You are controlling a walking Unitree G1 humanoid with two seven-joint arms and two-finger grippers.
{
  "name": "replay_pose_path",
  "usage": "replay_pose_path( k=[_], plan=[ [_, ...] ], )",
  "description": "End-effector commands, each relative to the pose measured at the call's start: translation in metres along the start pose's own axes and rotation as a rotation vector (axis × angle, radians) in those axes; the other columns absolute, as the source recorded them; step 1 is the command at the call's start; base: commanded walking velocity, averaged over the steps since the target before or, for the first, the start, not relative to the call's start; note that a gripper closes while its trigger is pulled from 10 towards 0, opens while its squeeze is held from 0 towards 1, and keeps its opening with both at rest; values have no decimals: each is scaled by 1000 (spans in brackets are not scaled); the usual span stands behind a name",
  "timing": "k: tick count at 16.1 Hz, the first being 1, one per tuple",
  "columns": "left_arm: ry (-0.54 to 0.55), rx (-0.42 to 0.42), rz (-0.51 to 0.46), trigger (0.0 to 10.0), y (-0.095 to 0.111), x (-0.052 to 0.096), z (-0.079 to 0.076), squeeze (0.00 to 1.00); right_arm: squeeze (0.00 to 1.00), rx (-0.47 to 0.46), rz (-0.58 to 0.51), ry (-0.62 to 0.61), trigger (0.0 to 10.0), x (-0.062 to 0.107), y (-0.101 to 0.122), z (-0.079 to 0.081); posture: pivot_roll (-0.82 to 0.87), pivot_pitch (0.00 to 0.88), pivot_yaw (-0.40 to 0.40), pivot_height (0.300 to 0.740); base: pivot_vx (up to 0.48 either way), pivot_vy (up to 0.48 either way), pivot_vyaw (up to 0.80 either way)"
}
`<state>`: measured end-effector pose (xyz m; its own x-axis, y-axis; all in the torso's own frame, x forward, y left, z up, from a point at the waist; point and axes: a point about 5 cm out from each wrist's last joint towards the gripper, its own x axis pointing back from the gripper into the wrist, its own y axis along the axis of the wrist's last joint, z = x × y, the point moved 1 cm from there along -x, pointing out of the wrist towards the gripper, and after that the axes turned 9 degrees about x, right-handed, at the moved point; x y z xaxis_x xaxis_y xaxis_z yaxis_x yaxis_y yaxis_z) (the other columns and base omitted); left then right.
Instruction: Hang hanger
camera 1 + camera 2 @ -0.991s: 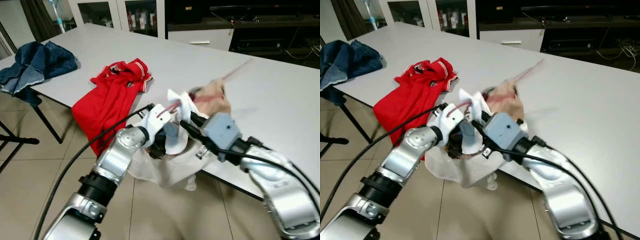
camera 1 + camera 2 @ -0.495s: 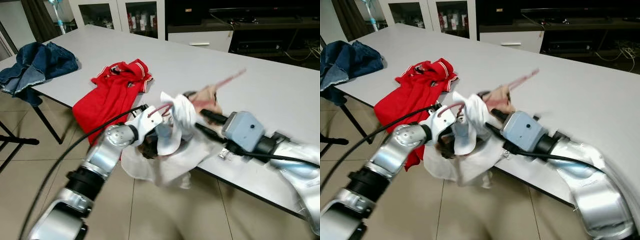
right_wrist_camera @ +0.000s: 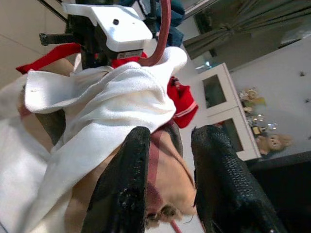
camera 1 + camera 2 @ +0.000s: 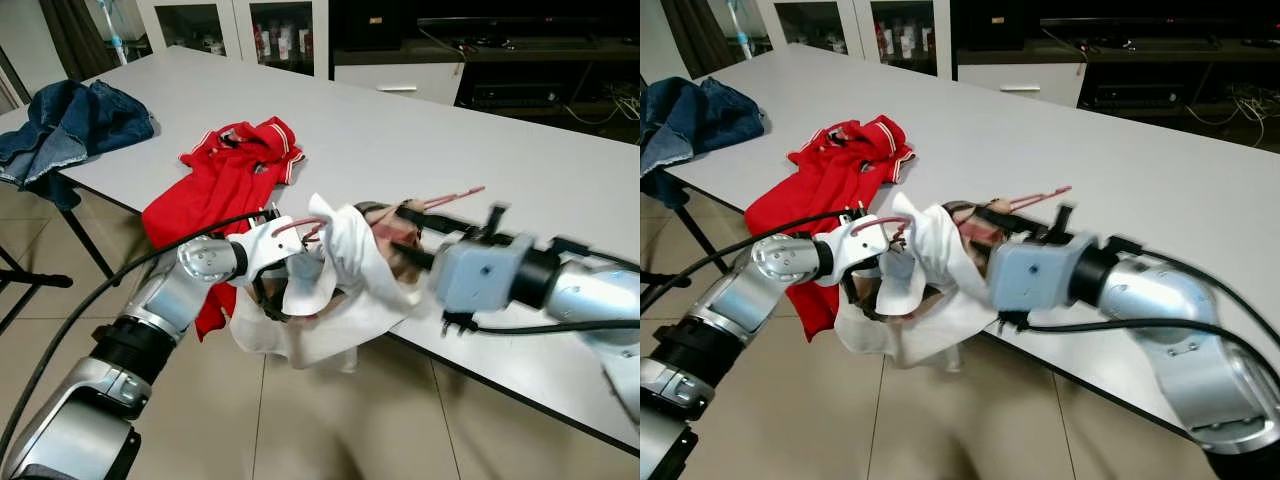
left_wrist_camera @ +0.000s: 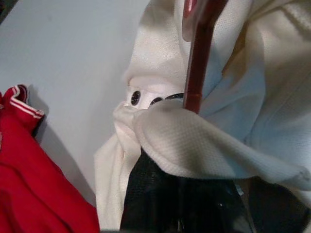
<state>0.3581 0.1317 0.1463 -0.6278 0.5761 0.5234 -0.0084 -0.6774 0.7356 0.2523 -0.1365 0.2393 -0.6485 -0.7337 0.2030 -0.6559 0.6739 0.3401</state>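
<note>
A white shirt [image 4: 350, 290] with a tan plaid-lined collar hangs over the front edge of the grey table [image 4: 400, 120]. A pink-red hanger sits inside it; one arm [image 4: 455, 194] pokes out toward the table and its hook [image 4: 300, 225] curls over my left wrist. My left gripper [image 4: 280, 290] is above the table edge, draped in the shirt and shut on the hanger [image 5: 194, 73]. My right gripper [image 4: 403, 232] reaches in from the right. It is open, its fingers [image 3: 121, 194] straddling the collar [image 3: 167, 160].
A red polo shirt [image 4: 225, 180] lies half off the table's front edge, just behind my left arm. Blue jeans [image 4: 70, 125] are piled at the far left corner. Cabinets [image 4: 240, 25] stand behind the table, tiled floor lies below.
My right arm has swung out to the right along the table edge. The shirt and hanger have shifted slightly left with my left gripper, and the pink arm now lies flatter.
</note>
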Motion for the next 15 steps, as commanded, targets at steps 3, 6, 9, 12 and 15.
replay_pose_path(
  k=[3,6,9,12,15],
  plan=[
    [-33,-63,31,10000,-1,3,4,0,1000,-32,-39,60,10000,-8,3,7,-30,50,40,740,0,0,0],
    [-87,-122,41,10000,-2,4,1,0,584,-10,-9,31,10000,-14,-4,1,-28,47,42,740,0,0,0],
    [-114,-175,33,10000,2,5,-1,0,102,-15,14,84,10000,-20,-12,9,-31,46,42,740,0,0,0],
    [-111,-200,19,10000,8,6,2,0,141,-60,21,191,10000,-26,-16,27,-23,46,38,740,0,0,0],
    [-114,-255,9,10000,14,10,4,4,173,-64,85,204,10000,-39,-28,37,-19,46,39,740,0,0,0]
  ],
)
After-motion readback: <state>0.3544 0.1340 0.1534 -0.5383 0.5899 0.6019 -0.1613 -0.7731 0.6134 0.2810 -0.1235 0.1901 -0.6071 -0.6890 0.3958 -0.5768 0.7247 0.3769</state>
